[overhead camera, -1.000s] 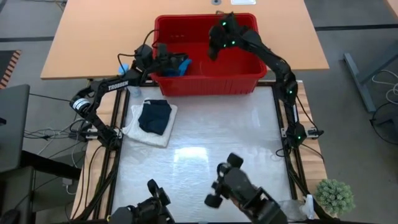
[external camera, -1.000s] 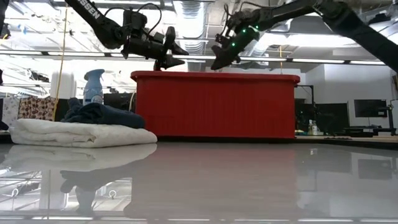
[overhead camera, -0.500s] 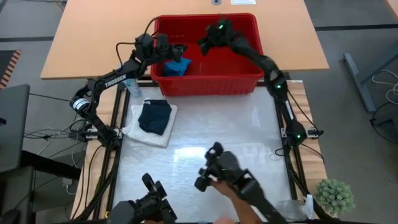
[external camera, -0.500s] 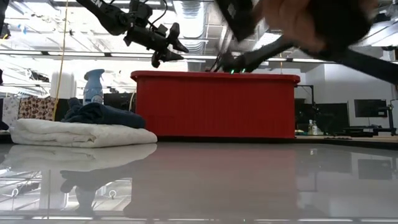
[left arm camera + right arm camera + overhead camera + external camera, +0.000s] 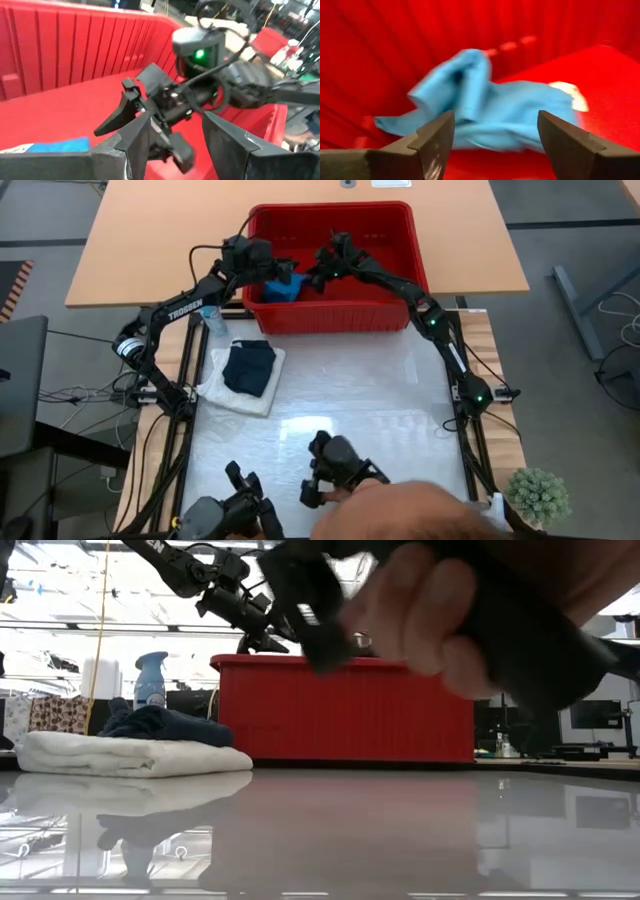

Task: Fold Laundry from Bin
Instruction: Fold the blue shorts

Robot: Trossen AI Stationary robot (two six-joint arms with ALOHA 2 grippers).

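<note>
Since a second ago, the right gripper [image 5: 318, 275] has swung across the bin [image 5: 395, 310] toward its left end, and its fingers [image 5: 437, 137] now stand spread wide, released, pointing at the teal-blue cloth [image 5: 485, 107] on the bin floor. The left gripper [image 5: 285, 272] hovers over the same end of the bin, just beside the right one, with its fingers [image 5: 135, 137] parted and holding nothing.

Folded white cloth [image 5: 222, 390] lies on the glossy white bench [image 5: 380, 400] at its left side, with the dark navy cloth [image 5: 250, 367] resting on top. The bin sits at the far edge of that surface, against a wooden table [image 5: 140, 240]. A blue spray bottle [image 5: 150, 680] stands behind the folded pile. At the near edge, a person's hand [image 5: 420, 615] holds a dark handle device [image 5: 335, 465], blocking much of the low view. A small green plant [image 5: 538, 495] sits at the bench's near right corner; beyond, ceiling lights and screens show in the room.
</note>
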